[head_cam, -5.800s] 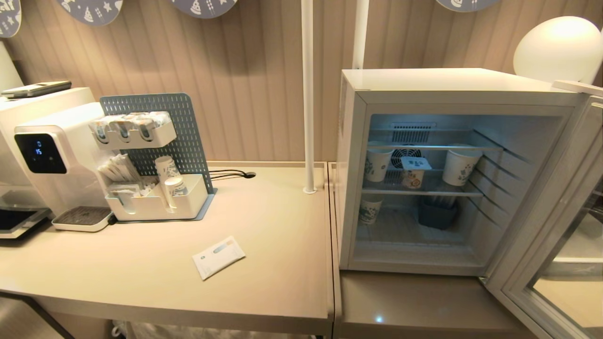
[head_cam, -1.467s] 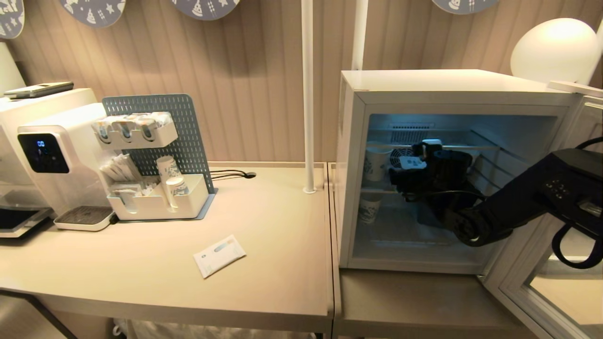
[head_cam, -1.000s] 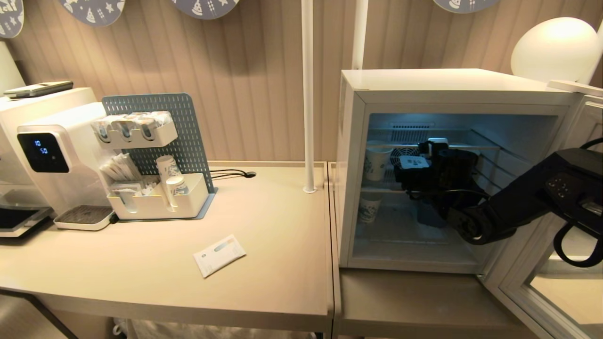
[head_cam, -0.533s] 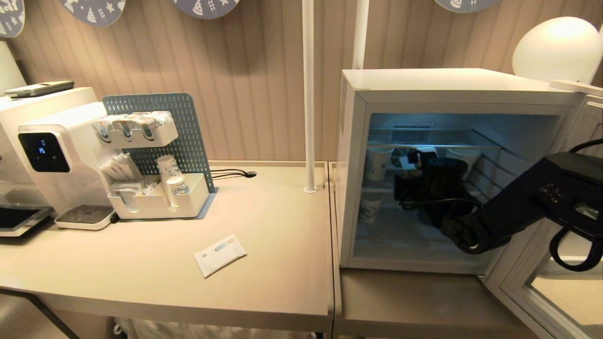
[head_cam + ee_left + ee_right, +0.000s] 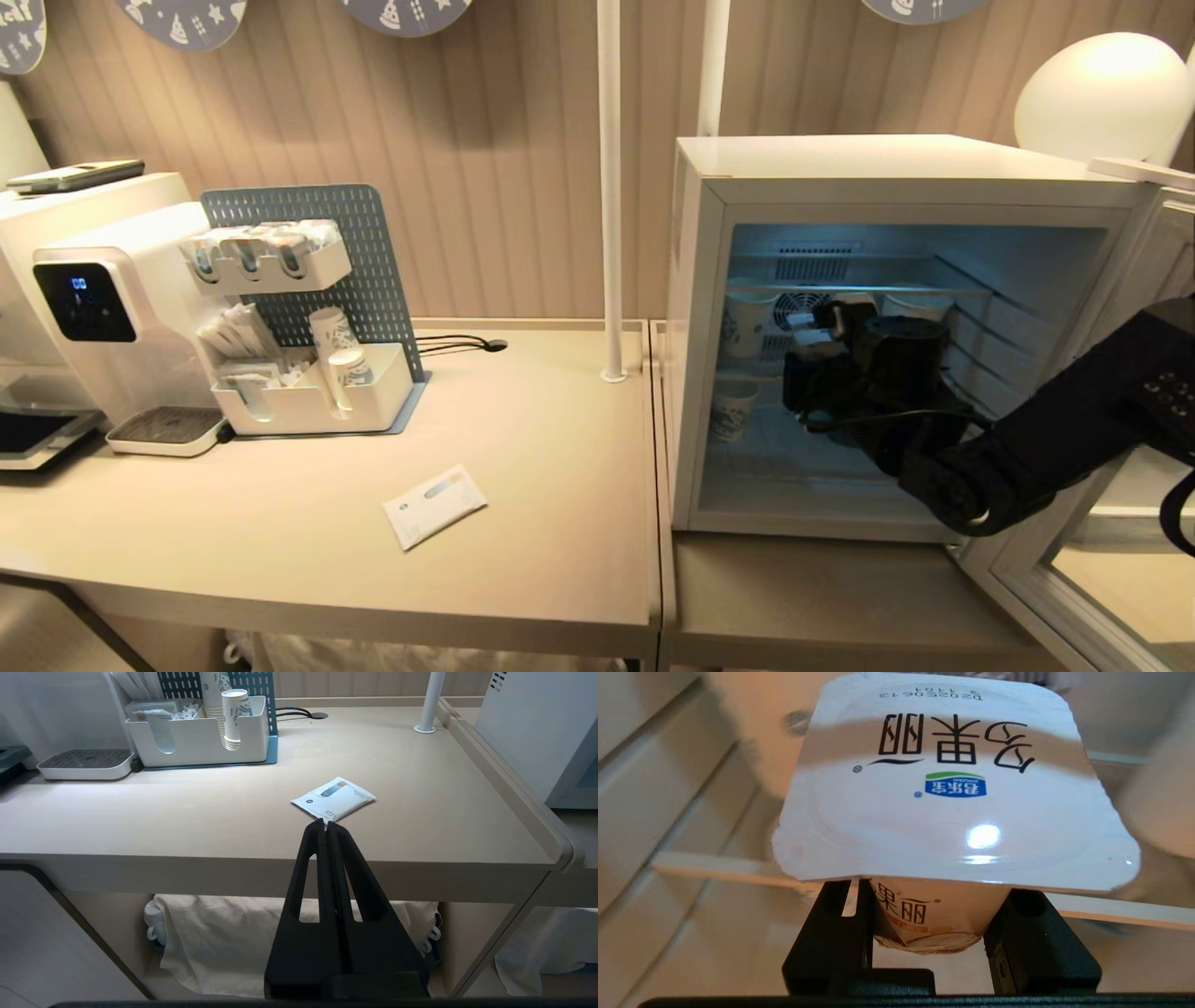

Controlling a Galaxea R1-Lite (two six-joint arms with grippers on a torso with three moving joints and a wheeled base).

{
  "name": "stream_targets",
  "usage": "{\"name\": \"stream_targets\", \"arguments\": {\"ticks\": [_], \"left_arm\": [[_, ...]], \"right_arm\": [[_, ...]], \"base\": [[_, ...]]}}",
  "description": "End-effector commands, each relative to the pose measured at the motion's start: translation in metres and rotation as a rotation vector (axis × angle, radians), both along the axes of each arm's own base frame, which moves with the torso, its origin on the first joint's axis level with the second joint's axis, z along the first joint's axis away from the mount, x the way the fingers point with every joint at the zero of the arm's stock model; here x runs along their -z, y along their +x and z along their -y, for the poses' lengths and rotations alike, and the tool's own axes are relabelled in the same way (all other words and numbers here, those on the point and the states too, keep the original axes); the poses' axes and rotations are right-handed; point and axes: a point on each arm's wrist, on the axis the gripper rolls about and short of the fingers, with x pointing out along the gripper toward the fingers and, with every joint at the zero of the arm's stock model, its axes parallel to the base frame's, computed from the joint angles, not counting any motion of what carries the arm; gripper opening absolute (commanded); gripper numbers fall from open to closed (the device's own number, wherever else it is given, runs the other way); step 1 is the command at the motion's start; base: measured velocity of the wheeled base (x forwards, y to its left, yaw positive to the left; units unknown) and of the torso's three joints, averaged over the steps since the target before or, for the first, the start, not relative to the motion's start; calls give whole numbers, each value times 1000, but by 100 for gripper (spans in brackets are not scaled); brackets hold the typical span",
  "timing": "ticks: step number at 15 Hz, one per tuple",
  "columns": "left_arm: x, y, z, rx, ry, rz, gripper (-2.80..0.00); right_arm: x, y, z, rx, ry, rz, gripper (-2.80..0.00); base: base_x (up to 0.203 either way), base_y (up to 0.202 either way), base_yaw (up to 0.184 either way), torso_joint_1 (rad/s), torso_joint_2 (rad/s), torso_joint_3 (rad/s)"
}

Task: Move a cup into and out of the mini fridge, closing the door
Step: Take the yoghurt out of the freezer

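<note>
The mini fridge (image 5: 887, 168) stands on the right counter with its door (image 5: 1139, 247) swung wide to the right. My right arm reaches inside to the middle glass shelf, where my right gripper (image 5: 822, 336) is. In the right wrist view that gripper (image 5: 934, 891) is shut on the cup (image 5: 952, 793). The cup is a white yogurt cup with a wide sealed lid, and both fingers press its tapered body under the rim. I cannot tell whether it still rests on the shelf. My left gripper (image 5: 325, 822) is shut and parked before the table's front edge.
Patterned paper cups stand inside the fridge at upper left (image 5: 744, 322), lower left (image 5: 733, 408) and upper right (image 5: 920, 303). A white packet (image 5: 434, 507) lies on the table (image 5: 523, 579). A drinks machine (image 5: 103, 308) and a white organiser (image 5: 313, 401) stand at the left.
My right gripper's fingers have closed from wide open onto the cup, and the right arm's elbow has sunk lower. The left arm has not moved.
</note>
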Motion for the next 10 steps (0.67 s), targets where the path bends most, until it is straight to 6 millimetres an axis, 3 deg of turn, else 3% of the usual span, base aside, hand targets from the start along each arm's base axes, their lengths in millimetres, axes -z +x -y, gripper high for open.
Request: {"name": "stream_targets", "arguments": {"ticks": [1,6,10], "left_arm": [[0,0,0,1,4,-2,-280],[0,0,0,1,5,-2,-280],[0,0,0,1,7,-2,-280]], "right_arm": [[-13,-7,1,-1,8,29,-280],[-12,-5,13,30,9,25,-280],[-18,-20,18,30,9,18,-280]], "base": [[0,0,0,0,0,0],[0,0,0,0,0,0],[0,0,0,0,0,0]]}}
